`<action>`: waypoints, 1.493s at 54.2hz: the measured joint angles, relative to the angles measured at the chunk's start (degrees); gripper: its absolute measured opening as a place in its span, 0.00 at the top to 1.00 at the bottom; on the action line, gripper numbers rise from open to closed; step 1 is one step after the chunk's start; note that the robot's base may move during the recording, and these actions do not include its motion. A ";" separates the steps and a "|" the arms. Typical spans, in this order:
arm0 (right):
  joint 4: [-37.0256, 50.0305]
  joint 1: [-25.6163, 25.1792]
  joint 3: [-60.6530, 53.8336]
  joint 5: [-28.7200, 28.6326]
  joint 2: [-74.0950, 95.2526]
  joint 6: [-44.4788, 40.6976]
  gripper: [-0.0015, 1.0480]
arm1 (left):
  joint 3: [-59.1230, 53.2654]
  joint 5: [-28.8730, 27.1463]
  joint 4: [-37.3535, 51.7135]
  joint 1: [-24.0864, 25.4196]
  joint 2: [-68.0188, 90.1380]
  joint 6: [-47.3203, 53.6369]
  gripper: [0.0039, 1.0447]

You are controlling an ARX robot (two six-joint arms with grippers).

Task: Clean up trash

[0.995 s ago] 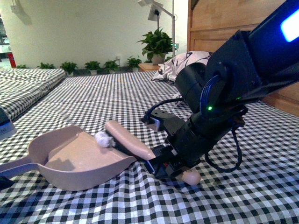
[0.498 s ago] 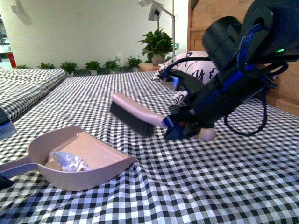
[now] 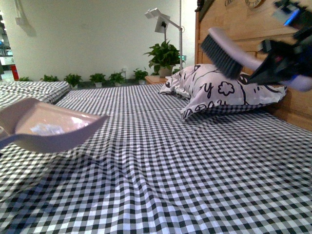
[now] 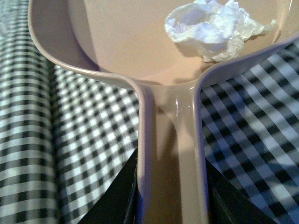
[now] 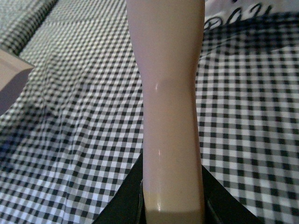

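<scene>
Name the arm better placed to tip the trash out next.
Left. Its pincer holds the dustpan handle, with the trash lying inside. The right pincer only holds the brush, raised near the pillow.

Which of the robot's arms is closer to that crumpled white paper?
The left. Its gripper holds the handle of the dustpan, and the crumpled paper lies in that pan. The right gripper holds the brush high up, across the bed by the pillow.

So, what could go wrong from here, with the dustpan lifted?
The trash lies loose near the rim of the dustpan, so a tilt could spill it onto the bed. The left hand grips only the handle. The raised brush hangs near the pillow and might brush it.
</scene>
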 joint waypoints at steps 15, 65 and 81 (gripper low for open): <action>-3.80 -6.73 -5.95 -11.47 -18.12 4.35 0.82 | -4.33 -12.87 1.25 0.50 -11.69 -12.46 0.74; -1.27 -0.17 -23.30 0.22 -55.30 15.80 0.82 | -23.28 -40.00 -20.11 -28.68 -70.16 -16.61 0.74; -2.62 0.13 -23.85 4.81 -57.40 15.06 0.82 | -28.33 -50.38 -16.44 -35.50 -73.44 -18.64 0.74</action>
